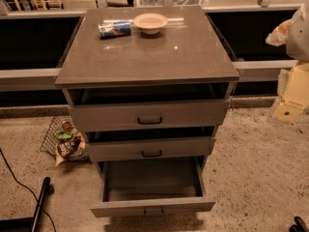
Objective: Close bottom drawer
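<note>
The bottom drawer (126,207) stands pulled far out at the foot of the cabinet (145,57). It is empty, so it should slide lightly and stay rigid under a flat push on its front, just beside the small dark handle (153,210). The tool (289,98) hangs at the right edge, well apart from the drawer (whether it is open or closed cannot be told).

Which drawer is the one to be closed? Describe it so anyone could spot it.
The grey cabinet stands at centre, the gripper off at the view's right edge. Of its three stacked drawers, the bottom drawer is the lowest, nearest the floor. It alone is pulled far out, showing its empty inside.
</note>
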`<state>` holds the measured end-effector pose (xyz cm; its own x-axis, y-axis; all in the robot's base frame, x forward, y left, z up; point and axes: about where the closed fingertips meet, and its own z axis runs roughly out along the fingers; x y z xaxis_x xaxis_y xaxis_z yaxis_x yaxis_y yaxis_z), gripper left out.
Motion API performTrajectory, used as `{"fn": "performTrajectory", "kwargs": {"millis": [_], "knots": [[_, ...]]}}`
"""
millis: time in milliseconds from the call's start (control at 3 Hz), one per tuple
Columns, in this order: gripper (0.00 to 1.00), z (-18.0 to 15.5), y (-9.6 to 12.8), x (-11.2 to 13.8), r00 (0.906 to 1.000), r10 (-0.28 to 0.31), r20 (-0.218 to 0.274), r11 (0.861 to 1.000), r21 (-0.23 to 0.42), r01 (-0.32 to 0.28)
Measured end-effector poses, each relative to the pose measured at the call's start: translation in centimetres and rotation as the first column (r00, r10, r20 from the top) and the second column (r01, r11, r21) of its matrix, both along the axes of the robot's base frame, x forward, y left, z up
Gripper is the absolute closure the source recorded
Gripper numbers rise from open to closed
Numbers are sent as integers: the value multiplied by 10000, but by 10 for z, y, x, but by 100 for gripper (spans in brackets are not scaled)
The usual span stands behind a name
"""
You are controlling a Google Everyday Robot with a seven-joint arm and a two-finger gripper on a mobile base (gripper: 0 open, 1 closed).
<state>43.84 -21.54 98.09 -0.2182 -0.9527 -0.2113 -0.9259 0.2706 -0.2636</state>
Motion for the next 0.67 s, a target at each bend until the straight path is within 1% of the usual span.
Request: {"fn": "performTrajectory", "kwargs": {"millis": [333,667], "knots": [[0,0,0,0,10000,2,-1,10000,1,-2],[0,-21,14,0,9982,542,-240,9975,472,-530]]}}
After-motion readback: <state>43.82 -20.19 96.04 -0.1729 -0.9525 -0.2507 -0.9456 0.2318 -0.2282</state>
